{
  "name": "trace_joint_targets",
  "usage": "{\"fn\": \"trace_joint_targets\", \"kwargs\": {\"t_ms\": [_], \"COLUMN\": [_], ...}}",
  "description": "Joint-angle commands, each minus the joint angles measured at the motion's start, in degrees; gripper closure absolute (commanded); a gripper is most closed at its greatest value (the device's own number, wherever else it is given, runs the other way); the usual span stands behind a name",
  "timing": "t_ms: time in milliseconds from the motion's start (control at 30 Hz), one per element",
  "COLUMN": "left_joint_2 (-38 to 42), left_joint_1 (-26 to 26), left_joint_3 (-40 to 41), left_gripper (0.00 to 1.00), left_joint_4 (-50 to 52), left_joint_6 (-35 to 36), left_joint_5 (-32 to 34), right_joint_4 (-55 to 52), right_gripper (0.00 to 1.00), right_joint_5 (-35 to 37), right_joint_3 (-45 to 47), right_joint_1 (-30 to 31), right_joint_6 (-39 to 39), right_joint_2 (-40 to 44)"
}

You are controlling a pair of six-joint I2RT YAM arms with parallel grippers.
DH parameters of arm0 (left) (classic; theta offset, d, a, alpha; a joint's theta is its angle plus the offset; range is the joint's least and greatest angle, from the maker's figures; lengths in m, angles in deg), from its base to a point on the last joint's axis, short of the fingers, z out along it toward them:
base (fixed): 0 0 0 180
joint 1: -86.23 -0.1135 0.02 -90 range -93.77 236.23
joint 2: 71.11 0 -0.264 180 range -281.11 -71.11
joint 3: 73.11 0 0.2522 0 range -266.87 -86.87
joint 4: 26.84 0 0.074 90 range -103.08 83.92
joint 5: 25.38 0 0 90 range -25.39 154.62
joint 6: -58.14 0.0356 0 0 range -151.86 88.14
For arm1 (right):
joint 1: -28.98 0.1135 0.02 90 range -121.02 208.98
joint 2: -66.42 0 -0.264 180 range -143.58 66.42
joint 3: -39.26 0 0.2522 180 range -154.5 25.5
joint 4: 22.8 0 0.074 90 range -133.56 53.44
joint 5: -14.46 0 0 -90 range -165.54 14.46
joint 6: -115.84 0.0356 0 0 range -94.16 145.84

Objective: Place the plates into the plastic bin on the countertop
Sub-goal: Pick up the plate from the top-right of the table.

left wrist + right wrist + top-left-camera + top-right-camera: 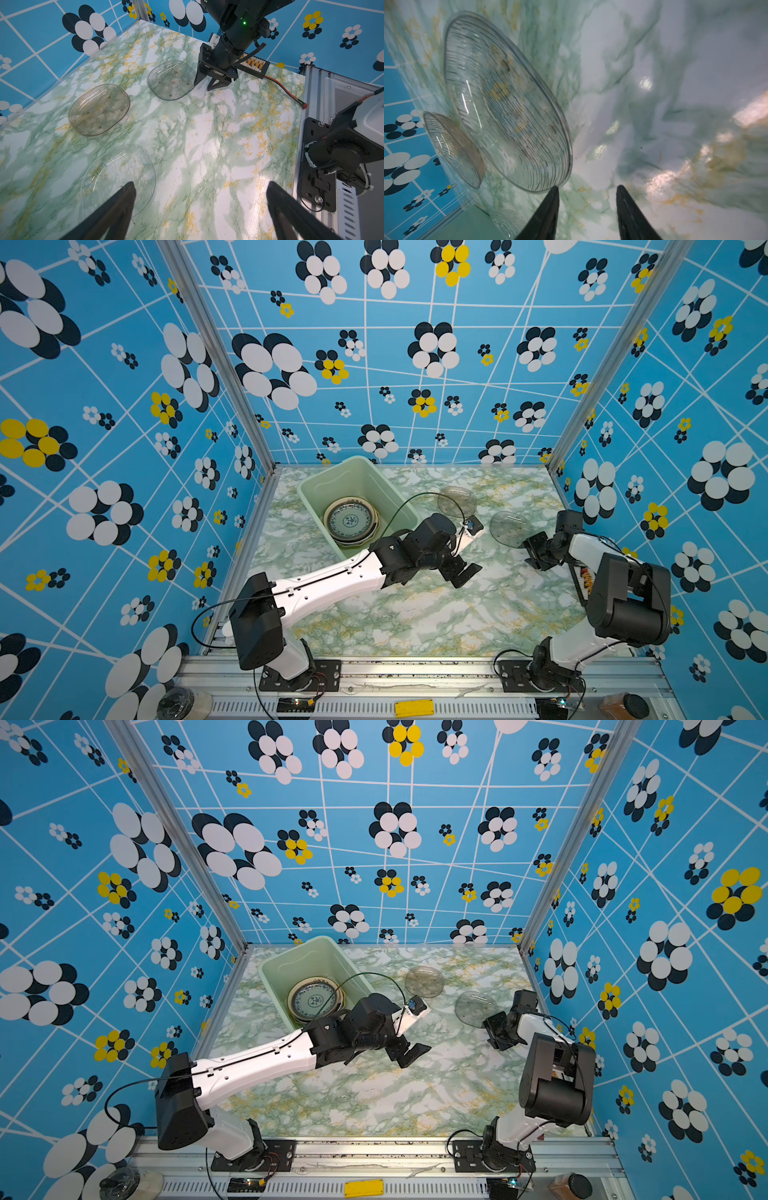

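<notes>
- Nearest us, left pincer [460,574] spread wide, empty.
- Stacked plates [351,520] sit inside plastic bin [309,493].
- Clear glass plates [509,529] lie on worktop [415,614]; we judge them slick, brittle, best pinched at the rim.
- Right pincer [534,552] half-spread, empty, beside one rim.

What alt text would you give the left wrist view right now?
The right gripper, jaws apart, stands at the rim of one clear glass plate; two more plates lie on the marbled countertop. The left gripper, open wide, frames the foreground.
</notes>
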Motion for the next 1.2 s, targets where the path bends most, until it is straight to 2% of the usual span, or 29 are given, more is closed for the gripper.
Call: {"fn": "trace_joint_targets", "kwargs": {"t_ms": [0, 267, 533, 767, 1000, 1167], "left_joint_2": [-0.9, -1.7, -1.0, 1.4, 7.3, 13.7], "left_joint_1": [0.3, 0.3, 0.3, 0.3, 0.3, 0.3], "left_joint_3": [-2.0, -2.6, -3.0, -2.9, -2.1, -0.7], "left_gripper": [0.01, 0.01, 0.01, 0.01, 0.01, 0.01], "left_joint_4": [-1.0, -0.4, 0.4, 1.3, 1.4, 2.2], "left_joint_6": [0.0, 0.0, 0.0, -1.1, -3.4, -6.5], "left_joint_5": [-0.2, 0.1, 1.0, 2.8, 7.1, 12.8], "right_joint_4": [2.6, 5.2, 7.0, 6.6, 1.0, -5.6], "right_gripper": [0.57, 0.63, 0.84, 1.0, 1.0, 1.0], "right_joint_5": [-1.4, -1.5, -1.4, -0.4, 1.1, 1.0], "right_joint_3": [-2.3, -3.0, -2.2, 0.6, 1.0, -0.9], "right_joint_1": [-0.3, -0.3, -0.3, -0.3, -0.3, -0.2], "right_joint_6": [0.8, 1.8, 3.9, 5.6, 5.5, 3.7], "right_joint_2": [-2.0, -6.0, -7.1, -2.1, 7.8, 15.8]}}
